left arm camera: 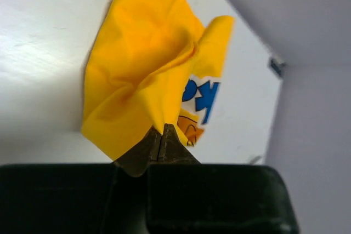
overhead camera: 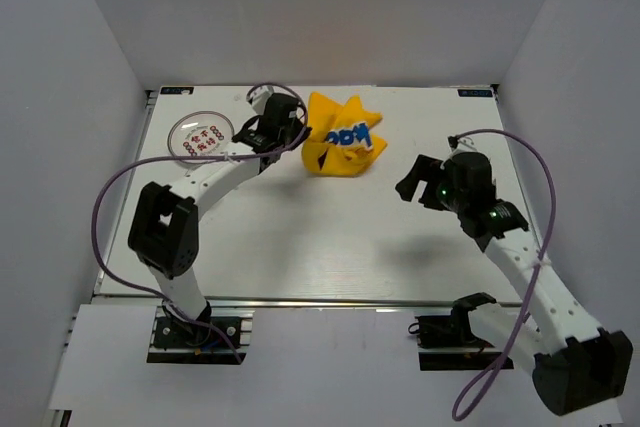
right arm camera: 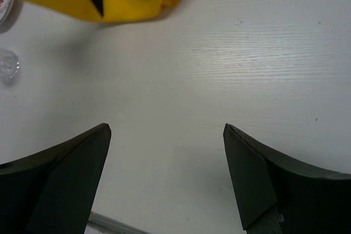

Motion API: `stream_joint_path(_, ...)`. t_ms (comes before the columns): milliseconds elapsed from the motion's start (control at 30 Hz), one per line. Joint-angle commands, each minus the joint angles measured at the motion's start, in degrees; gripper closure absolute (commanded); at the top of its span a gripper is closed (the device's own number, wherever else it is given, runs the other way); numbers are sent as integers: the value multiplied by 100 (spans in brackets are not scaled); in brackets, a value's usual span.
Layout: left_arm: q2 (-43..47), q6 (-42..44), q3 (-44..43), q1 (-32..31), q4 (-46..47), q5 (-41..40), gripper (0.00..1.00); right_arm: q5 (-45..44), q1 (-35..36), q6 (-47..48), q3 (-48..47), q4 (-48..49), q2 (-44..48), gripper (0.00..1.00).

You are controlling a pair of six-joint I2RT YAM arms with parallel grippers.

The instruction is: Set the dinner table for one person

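We seem to be laying the mat: left jaws pinch the crumpled yellow cloth (overhead camera: pixel 343 139) at the far middle of the tabletop (overhead camera: pixel 330 247) beneath both arms; right jaws hang open, empty. Next, we judge, spread it flat

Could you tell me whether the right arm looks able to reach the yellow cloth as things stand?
Probably yes: the right gripper is open, only bare table lies between it and the yellow cloth, and the left gripper pinches its left edge, leaving the right side free.

plate (overhead camera: pixel 203 137) left of mat (overhead camera: pixel 344 139) — both on table (overhead camera: pixel 330 237).
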State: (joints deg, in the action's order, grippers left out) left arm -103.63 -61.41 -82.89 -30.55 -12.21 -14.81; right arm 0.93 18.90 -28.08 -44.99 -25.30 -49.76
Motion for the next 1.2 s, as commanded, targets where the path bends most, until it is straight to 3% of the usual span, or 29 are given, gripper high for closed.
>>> stream_joint_path(0,291,1040,730,49,-675,-66,100,-156,-17,186,-114,1333,-665,11)
stream_joint_path(167,247,1561,774,110,-1274,188,100,750,-44,627,-1054,2283,-2527,11)
stream_joint_path(300,536,1754,1204,110,-1311,224,100,1391,-96,558,-1985,2714,-3925,21)
stream_joint_path(433,993,1860,1538,110,-1188,329,100,1972,-26,286,-3469,2539,-5636,27)
stream_joint_path(467,1029,1860,1574,110,-1161,399,100,2051,-9,242,-4073,2260,-5894,28)
stream_joint_path(633,1161,1948,1829,110,-950,690,100,2288,35,127,-5360,1968,-7220,30)
stream_joint_path(833,1240,2019,1952,110,-845,716,100,2832,88,303,-6284,1765,-8013,29)
stream_joint_path(933,1240,2027,1979,110,-845,681,100,2703,18,443,-6740,1432,-8348,29)
stream_joint_path(1167,1258,2001,2049,110,-774,742,100,2869,149,364,-7084,1440,-8831,30)
